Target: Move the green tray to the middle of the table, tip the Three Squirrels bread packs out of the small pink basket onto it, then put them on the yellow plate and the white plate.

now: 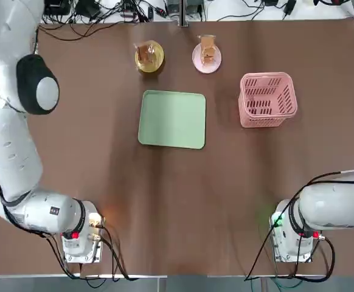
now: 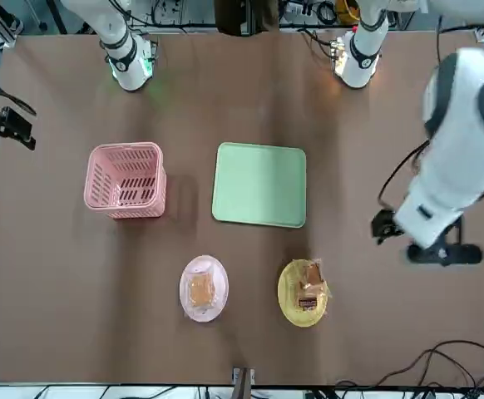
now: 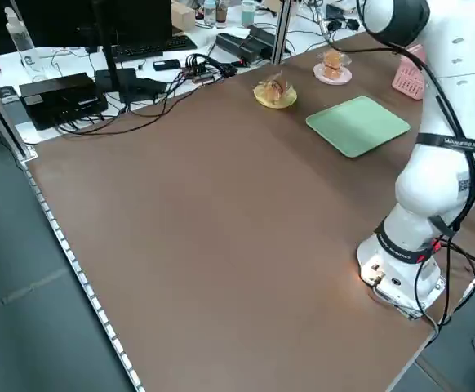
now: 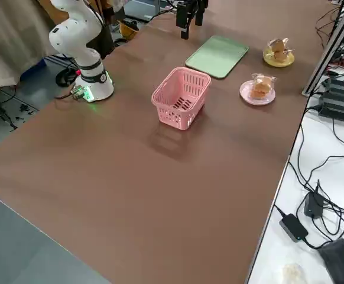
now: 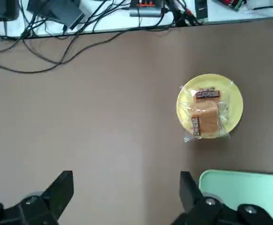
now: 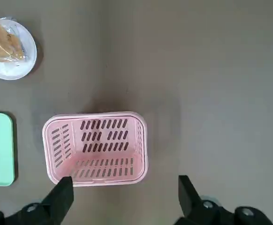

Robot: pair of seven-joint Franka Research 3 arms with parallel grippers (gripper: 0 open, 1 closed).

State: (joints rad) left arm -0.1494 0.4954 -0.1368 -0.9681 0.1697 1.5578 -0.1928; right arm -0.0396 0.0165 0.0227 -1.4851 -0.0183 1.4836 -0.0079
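The left claw [image 5: 122,197] hangs released and empty above the tabletop [image 1: 104,182], near the yellow plate [image 1: 149,56] and a corner of the green tray [image 1: 172,119]. The right claw [image 6: 122,199] is likewise spread wide and empty, above the upright pink basket [image 1: 267,100]. The tray lies bare mid-tabletop. One bread pack [image 1: 145,53] sits on the yellow plate, another bread pack [image 1: 208,48] on the white plate [image 1: 206,59] just beside it
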